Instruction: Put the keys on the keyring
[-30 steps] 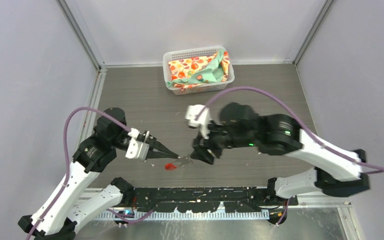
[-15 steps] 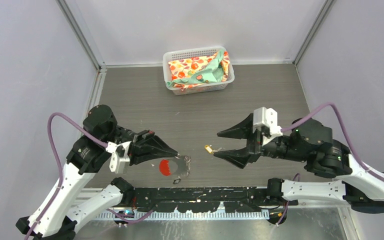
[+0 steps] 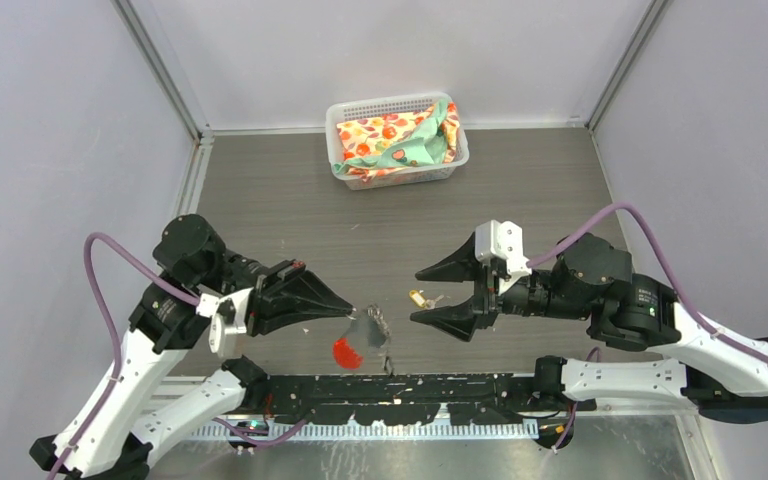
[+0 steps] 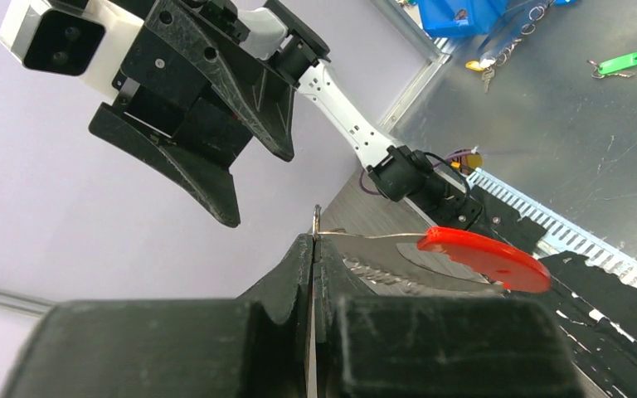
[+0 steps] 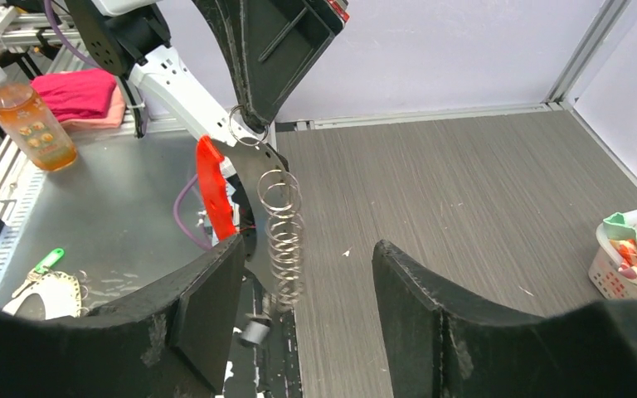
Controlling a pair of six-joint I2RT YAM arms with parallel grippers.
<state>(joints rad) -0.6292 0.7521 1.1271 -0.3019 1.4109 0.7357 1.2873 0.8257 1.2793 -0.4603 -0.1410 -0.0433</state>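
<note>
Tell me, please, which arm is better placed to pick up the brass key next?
Right, probably: the right gripper is open with the brass key between its fingers in the top view, while the left gripper is shut on the keyring.

Brass key (image 3: 417, 297) too small for detail; basket (image 5: 633, 249) half out of frame in the right wrist view.

No legible text or labels
</note>
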